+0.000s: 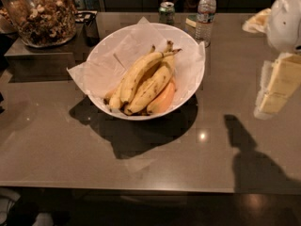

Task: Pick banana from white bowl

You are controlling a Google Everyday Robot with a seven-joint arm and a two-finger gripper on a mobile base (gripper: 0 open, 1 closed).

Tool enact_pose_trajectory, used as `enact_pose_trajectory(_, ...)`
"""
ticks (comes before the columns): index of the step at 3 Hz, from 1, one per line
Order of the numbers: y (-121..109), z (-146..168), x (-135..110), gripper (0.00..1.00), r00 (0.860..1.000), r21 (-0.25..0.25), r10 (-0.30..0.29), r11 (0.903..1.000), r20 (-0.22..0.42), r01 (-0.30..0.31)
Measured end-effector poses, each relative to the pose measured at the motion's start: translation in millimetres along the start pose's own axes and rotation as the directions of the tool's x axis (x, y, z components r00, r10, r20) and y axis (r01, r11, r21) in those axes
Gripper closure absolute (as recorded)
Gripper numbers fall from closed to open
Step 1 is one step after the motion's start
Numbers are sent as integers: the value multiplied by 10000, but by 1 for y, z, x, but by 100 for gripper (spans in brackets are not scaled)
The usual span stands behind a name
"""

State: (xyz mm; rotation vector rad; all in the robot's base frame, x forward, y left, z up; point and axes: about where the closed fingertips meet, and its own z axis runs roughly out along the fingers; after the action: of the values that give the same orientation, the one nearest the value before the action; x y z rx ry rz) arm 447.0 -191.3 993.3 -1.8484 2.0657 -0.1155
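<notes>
Gripper (275,86) at right edge, partly cut off, opening unclear; banana (139,72) in white bowl (196,91).

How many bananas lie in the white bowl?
3, perhaps more hidden: the longest curved yellow banana on top, a second right of it, a short one at left, in the wide white paper-lined bowl. The gripper hovers far right.

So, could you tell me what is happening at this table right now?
A robot is set to pick a banana out of a bowl, and the grasp has not begun. Its gripper hangs above the right side of the table, well apart from the white bowl. The banana lies in the paper-lined bowl on top of shorter bananas, next to a peach-orange fruit.
</notes>
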Motion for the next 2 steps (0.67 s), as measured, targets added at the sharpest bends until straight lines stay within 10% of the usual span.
enact_pose_trajectory(2,-16,-21,-92,0,9159,937,-3983,9148,496,3928)
